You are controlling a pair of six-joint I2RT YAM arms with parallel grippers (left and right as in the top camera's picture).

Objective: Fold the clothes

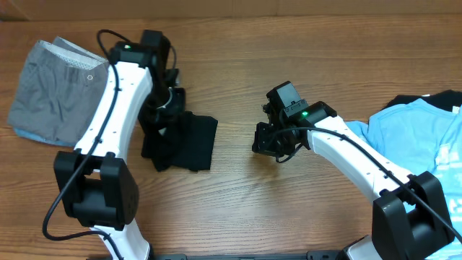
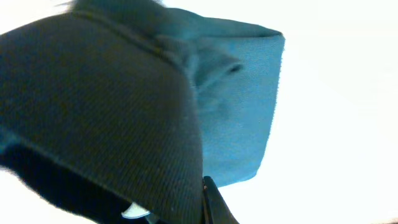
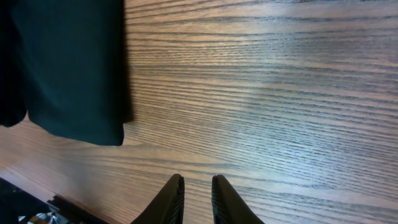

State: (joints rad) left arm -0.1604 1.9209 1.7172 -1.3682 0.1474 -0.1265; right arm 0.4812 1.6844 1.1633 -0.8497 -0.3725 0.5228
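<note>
A folded black T-shirt (image 1: pixel 196 141) lies left of the table's middle. My left gripper (image 1: pixel 166 119) is lifting its left part, shut on a fold of the fabric. In the left wrist view the dark cloth (image 2: pixel 99 112) drapes over the gripper (image 2: pixel 196 205), and only one finger (image 2: pixel 210 198) shows. My right gripper (image 1: pixel 268 141) hovers over bare wood to the right of the shirt. Its fingers (image 3: pixel 198 182) stand a narrow gap apart with nothing between them. The shirt's edge (image 3: pixel 68 62) shows at the upper left of the right wrist view.
Folded grey buttoned shorts (image 1: pixel 54 90) lie at the far left, with a bit of light blue cloth (image 1: pixel 29 135) under them. A light blue T-shirt (image 1: pixel 415 133) is heaped at the right edge over something dark. Bare wood table (image 1: pixel 238 209) runs along the front.
</note>
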